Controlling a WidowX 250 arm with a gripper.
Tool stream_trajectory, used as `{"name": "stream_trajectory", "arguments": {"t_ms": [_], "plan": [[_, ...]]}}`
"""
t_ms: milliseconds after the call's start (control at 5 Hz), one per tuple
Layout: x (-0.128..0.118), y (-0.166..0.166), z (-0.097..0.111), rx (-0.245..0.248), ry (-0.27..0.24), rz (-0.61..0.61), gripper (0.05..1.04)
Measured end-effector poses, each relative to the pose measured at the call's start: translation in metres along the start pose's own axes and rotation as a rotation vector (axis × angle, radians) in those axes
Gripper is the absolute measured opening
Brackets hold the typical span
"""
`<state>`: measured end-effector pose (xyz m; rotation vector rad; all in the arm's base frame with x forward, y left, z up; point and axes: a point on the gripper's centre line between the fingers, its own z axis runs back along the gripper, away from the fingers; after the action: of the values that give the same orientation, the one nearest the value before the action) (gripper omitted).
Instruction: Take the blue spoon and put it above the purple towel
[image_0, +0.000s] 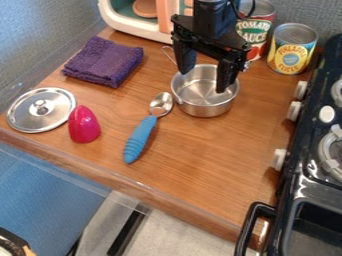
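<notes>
Spoon (141, 138) with a ridged blue handle lies on the wooden counter (200, 160), its metal bowl just beside the small steel pot (204, 106). Released and empty, the gripper (204, 81) hangs over the pot, its two fingers spread well apart. The folded purple towel (103, 61) rests near the spoon's bowl end. A pink egg-shaped piece (83, 125) sits beside a round metal lid (30, 117). Two cans (292, 50) stand behind the pot, near the black stove (304, 185).

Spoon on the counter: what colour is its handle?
The spoon's handle is blue, seen best in the camera view.
</notes>
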<state>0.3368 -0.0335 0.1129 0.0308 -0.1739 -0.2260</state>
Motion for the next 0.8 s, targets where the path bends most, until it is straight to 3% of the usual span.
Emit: {"name": "stream_trajectory", "arguments": {"t_ms": [200, 400, 800], "plan": [[-0.005, -0.001, -0.01, -0.008, 0.032, 0.0, 1.0], [-0.035, 0.006, -0.023, -0.018, 0.084, 0.011, 1.001], [-0.087, 0.024, -0.027, 0.04, 0.097, 0.031, 1.0]]}}
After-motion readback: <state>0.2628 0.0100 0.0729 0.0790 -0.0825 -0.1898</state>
